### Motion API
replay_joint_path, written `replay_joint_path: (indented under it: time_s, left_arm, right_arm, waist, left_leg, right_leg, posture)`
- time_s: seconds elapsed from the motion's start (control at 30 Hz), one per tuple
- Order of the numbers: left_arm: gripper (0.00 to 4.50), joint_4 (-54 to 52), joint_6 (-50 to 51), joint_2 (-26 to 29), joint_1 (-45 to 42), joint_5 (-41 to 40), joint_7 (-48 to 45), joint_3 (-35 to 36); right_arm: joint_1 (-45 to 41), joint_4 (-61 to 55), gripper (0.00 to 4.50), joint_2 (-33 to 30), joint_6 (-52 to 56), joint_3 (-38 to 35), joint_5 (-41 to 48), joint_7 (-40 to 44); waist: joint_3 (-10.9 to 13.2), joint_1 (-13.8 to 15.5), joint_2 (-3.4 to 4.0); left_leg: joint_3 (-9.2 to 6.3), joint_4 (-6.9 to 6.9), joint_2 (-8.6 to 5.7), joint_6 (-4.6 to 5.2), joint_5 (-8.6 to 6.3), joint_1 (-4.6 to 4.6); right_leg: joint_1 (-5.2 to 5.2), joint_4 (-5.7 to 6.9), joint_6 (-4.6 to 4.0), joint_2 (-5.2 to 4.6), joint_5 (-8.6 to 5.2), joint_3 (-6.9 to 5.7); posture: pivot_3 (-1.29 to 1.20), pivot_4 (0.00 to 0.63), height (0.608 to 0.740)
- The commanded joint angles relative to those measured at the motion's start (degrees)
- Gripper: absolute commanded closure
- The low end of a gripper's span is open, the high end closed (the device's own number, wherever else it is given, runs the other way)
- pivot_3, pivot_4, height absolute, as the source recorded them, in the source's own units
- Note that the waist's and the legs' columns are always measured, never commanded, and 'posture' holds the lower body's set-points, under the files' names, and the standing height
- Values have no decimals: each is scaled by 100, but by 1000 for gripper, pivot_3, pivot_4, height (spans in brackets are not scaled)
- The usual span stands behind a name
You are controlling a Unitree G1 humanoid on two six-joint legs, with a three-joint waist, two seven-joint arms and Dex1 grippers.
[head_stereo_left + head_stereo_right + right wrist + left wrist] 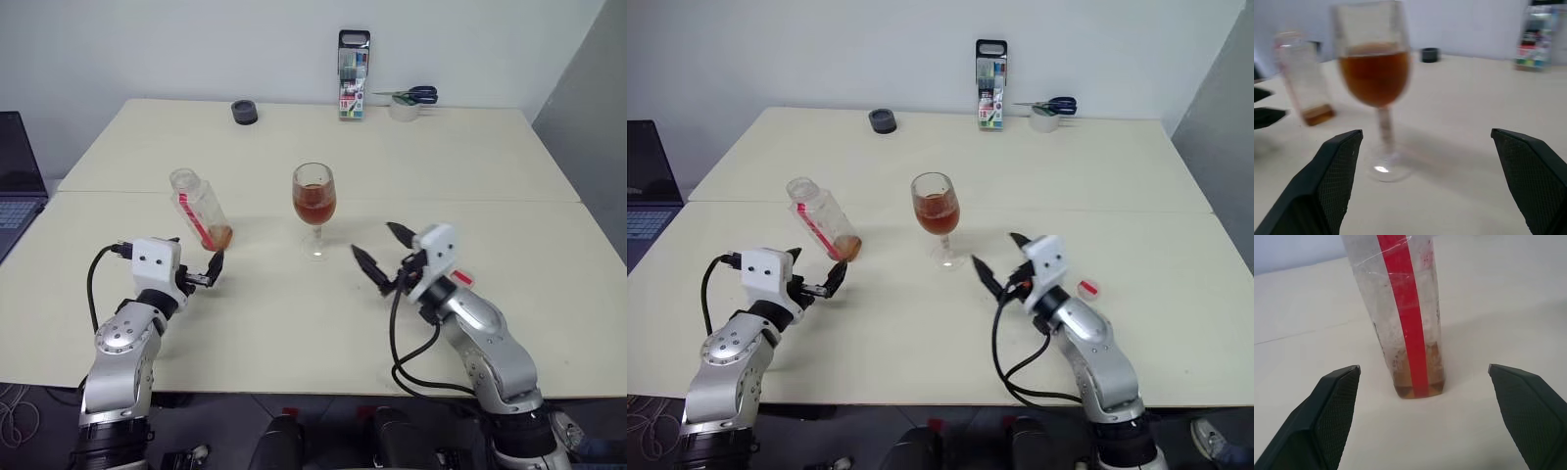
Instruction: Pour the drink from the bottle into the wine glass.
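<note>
The bottle (201,211) stands uncapped on the table left of centre, clear with a red label strip (1410,323). A little of the reddish-brown drink (1418,382) sits at its bottom. The wine glass (313,201) stands at the middle, its bowl about half full of the same drink (1375,76). My left gripper (815,266) is open just short of the bottle's base, with a gap between its fingers and the bottle. My right gripper (372,240) is open and empty, a little right of the glass, pointing toward it.
A red and white cap (1085,288) lies on the table beside my right arm. At the far edge stand a tall marker case (354,75), scissors (411,95) on a tape roll (404,110), and a small dark round object (244,112). A laptop (15,186) sits at far left.
</note>
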Motion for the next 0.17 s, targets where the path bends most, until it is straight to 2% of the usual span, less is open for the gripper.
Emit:
replay_joint_path:
  time_s: [0.03, 0.17]
  left_arm:
    - [23, -224, -110, -24, -5, -10, 11, 10]
    - [23, -100, -389, -118, -29, 14, 71, 71]
  right_arm:
    - [83, 73, 0, 102, -614, -39, -300, -234]
    - [89, 305, 0, 169, -893, 22, -504, -330]
  waist:
    - [1, -3, 1]
    - [0, -13, 1]
  left_leg:
    - [2, -1, 1, 0, 0, 2]
    - [7, -7, 5, 0, 0, 9]
  right_leg:
    - [0, 0, 0, 1, 0, 1]
    - [0, 0, 0, 7, 0, 6]
  posture:
    - [0, 150, 740]
    - [0, 150, 740]
